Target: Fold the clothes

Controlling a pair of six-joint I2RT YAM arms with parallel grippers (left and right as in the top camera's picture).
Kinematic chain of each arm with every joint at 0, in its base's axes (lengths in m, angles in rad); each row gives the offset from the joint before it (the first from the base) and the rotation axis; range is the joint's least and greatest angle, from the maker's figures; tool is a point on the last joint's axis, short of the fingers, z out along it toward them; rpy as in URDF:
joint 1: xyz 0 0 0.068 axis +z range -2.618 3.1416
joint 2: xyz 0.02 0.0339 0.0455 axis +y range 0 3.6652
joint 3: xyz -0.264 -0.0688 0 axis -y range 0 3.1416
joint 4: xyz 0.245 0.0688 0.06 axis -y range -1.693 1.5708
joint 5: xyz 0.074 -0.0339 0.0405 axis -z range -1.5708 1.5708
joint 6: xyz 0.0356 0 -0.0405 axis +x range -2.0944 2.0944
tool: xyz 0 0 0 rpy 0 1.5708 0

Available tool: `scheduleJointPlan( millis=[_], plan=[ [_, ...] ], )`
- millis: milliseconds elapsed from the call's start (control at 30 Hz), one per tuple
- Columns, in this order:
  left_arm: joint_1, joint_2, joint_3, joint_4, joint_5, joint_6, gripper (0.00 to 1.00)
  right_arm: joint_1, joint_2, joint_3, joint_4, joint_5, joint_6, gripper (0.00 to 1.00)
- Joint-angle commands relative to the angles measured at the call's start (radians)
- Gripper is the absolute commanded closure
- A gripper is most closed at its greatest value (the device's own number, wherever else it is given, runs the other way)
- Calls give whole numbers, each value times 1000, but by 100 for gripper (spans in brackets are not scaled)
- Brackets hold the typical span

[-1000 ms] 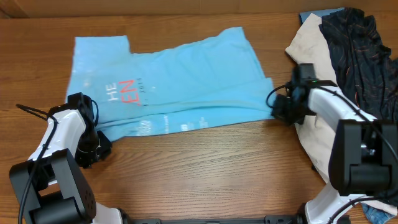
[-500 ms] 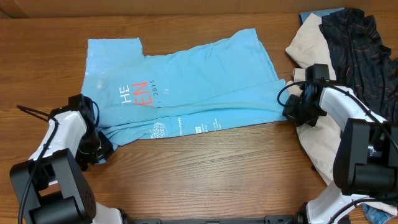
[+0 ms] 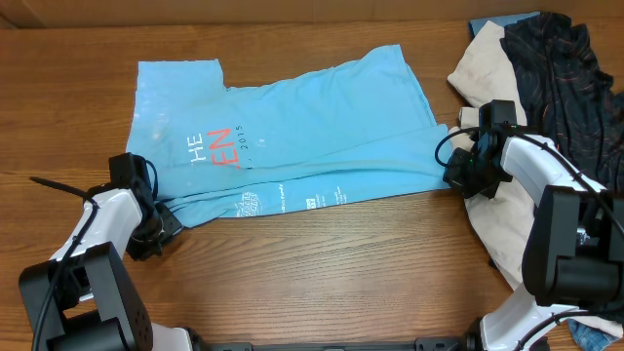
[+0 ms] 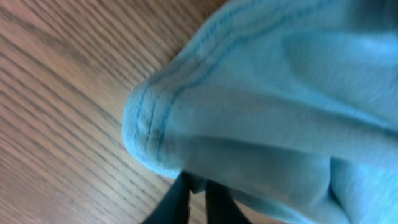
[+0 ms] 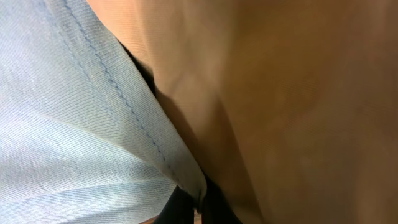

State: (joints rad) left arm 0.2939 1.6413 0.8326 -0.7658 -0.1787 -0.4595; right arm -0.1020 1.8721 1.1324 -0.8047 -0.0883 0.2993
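Blue cloth fills the middle of the bench [image 3: 322, 283]. The blue T-shirt [image 3: 292, 127] lies mostly flat there, with its red and white letters facing up and one sleeve at the far left. Its near long edge is doubled over into a thin strip, so small white print shows on it.

Your left hand [image 3: 166, 220] is at the near left corner of the shirt. Its wrist camera shows a stitched hem bunched up just above two dark fingers [image 4: 177, 202]. The fingers sit very close together, so the hand looks pinched tight on that corner.

Your right hand [image 3: 451, 174] is at the other end of the same edge. Its camera shows the blue hem running down into the dark fingers, so this hand looks closed on the shirt too.

Why hold it like this? With one hand at each end, the edge is pulled straight between them, and a straight edge makes a neat fold. I think you are partway into a fold and the shirt is far from done.

Watch the right side. The cream garment [image 3: 480, 68] touches the shirt right by your right hand, and the black garment [image 3: 561, 78] lies partly over the cream one. I cannot tell if some cream cloth is caught in the pinch. If it is, it could drag along.
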Motion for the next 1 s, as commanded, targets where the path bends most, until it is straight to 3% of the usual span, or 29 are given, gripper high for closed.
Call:
scheduleJointPlan(
  millis=[0, 100, 167, 333, 567, 767, 967],
  plan=[
    [2, 26, -8, 18, -132, 6, 95, -4, 2, 0, -2, 58, 8, 96],
    [3, 26, 18, 9, -298, 6, 95, -4, 2, 0, -2, 58, 8, 96],
    [9, 25, 42, -8, -335, -17, 95, -4, 2, 0, -2, 58, 8, 96],
    [41, 25, 116, -4, -331, -39, 94, -4, 2, 0, -2, 58, 8, 96],
    [77, 25, 208, 10, -362, 50, 93, -4, 2, 0, -2, 58, 8, 96],
    [90, 25, 235, -47, -367, 55, 80, -4, 2, 0, -2, 58, 8, 96],
    [90, 25, 238, -79, -292, 57, 82, -4, 2, 0, -5, 58, 8, 96]
  ],
)
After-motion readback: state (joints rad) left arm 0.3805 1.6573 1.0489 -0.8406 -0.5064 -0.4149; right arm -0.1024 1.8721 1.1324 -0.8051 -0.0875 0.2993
